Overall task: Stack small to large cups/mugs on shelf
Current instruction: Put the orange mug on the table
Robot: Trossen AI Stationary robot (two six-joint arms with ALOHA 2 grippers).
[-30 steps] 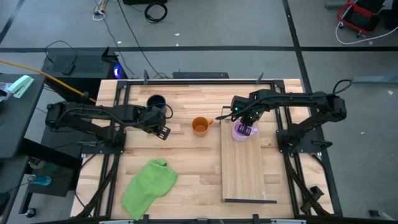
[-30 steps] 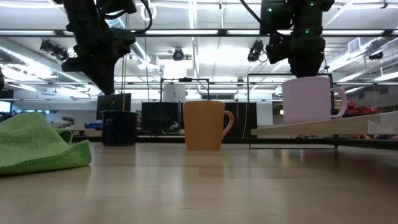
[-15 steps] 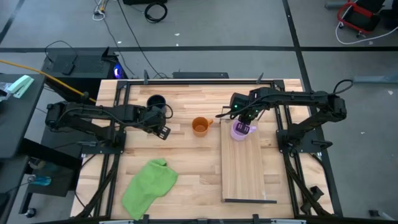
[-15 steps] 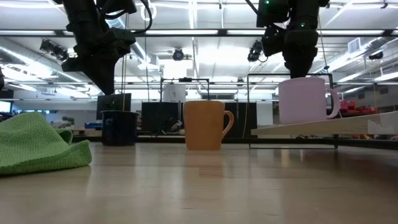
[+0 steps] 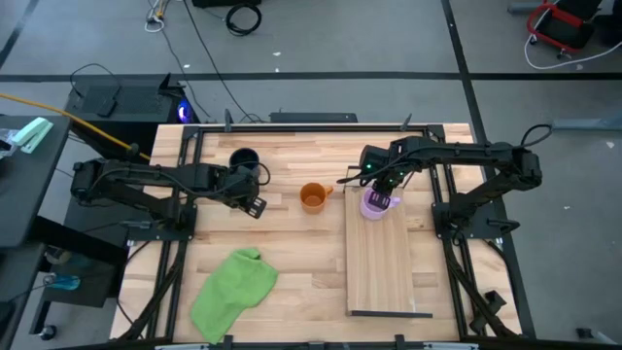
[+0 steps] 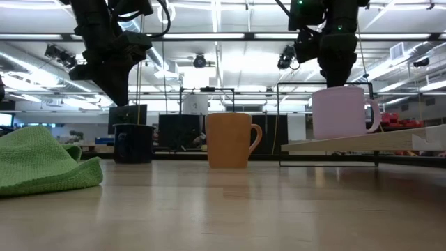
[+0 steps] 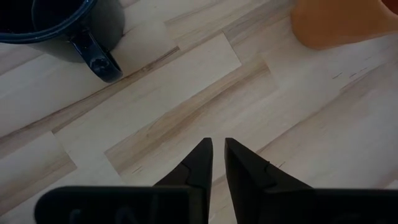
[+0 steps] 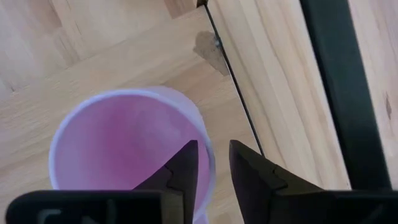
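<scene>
The right fingers (image 8: 211,163) straddle the purple mug's (image 8: 124,140) rim, parted and no longer pinching. The left fingers (image 7: 214,163), nearly closed, hold nothing. Rigid and smooth, probably light, it grips best by that wall.

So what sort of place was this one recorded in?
Most likely a robotics lab or workshop, not a home. The butcher-block table stands on a bare grey floor with loose cables. The low view shows rows of ceiling strip lights and monitors behind the orange mug.

A crumpled green cloth (image 5: 233,291) lies on the butcher-block tabletop (image 5: 292,262), near its front left corner.
</scene>
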